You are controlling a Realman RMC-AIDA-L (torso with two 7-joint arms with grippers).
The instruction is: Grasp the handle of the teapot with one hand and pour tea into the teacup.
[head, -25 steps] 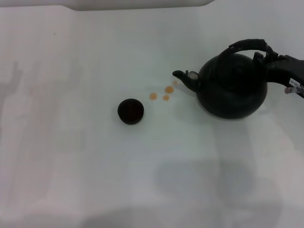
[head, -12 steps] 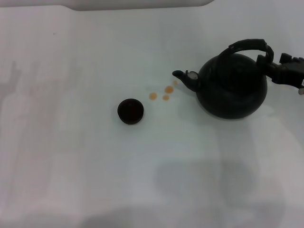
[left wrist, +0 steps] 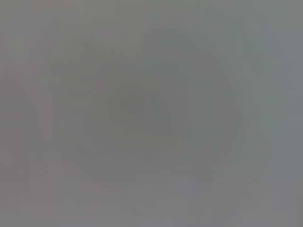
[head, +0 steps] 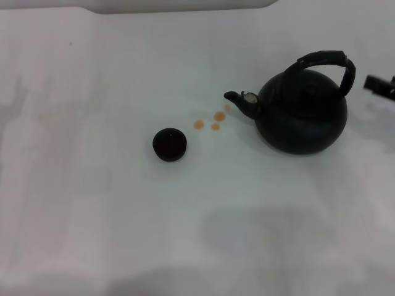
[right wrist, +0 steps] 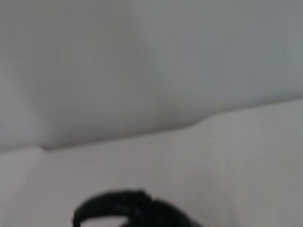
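Two task things: the teapot (head: 301, 111) stands upright on the right part of the white desk (head: 92, 203); the teacup (head: 170, 144) sits near the middle, well apart from it.
Spout: points toward the robot's left, roughly at the teacup, with a pale spot near its tip.
Handle: the handle (head: 324, 61) arches over the teapot's top, free, nothing touching it; its upper arc also shows low in the right wrist view (right wrist: 116, 208).
Spills: four small orange drops (head: 213, 120) lie on the desk between spout and teacup, closer to the spout.
Right pincer: only a black tip of the right pincer (head: 379, 85) shows at the right border of the head view, just beside the handle but apart from it; I cannot tell whether it is open or closed.
Left pincer: out of sight; the left wrist view is a flat grey blur.
Edges: the desk's far edge runs along the top of the head view, with a pale rounded rim there.
Open room: broad bare desk lies left of the teacup and in front of both things.
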